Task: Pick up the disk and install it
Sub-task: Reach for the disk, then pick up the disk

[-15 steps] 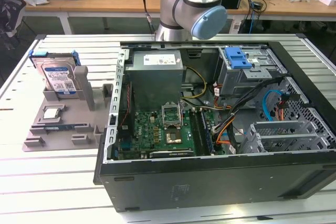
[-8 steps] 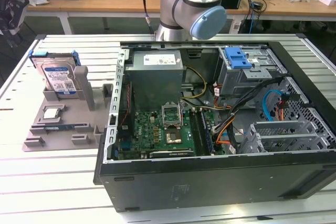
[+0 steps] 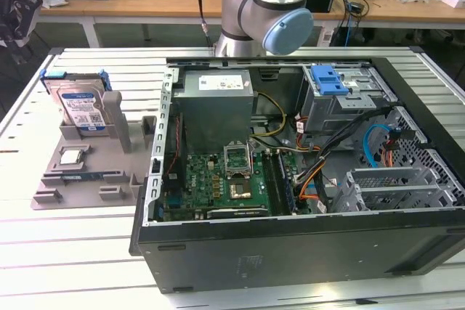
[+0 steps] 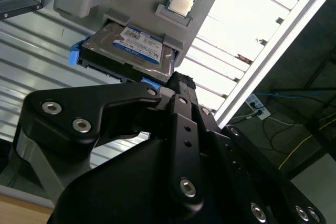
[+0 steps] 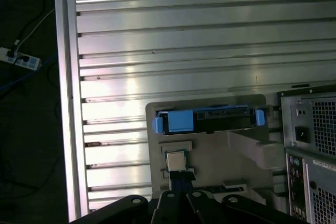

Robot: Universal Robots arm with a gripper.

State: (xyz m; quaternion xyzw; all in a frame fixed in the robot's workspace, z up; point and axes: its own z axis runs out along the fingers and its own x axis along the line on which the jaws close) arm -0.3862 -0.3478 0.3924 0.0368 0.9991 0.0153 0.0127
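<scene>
Sitting in a grey plastic fixture tray (image 3: 94, 172) on the slatted aluminium desk (image 3: 73, 252), just beside the open black computer case (image 3: 290, 252) on the exterior view's left, the flat rectangular silver disk (image 3: 81, 107) stands on its edge, its white-and-blue sticker and blue plastic carrier frame showing. A small square silver chip (image 3: 70, 156) rests in the same tray, also beside the case. The silver-and-blue robot arm (image 3: 265, 5) rises beyond the case's far side. In the second wrist view the black gripper (image 4: 170, 85) hangs over the disk, apart from it; its jaws are pressed together, with nothing between them.
</scene>
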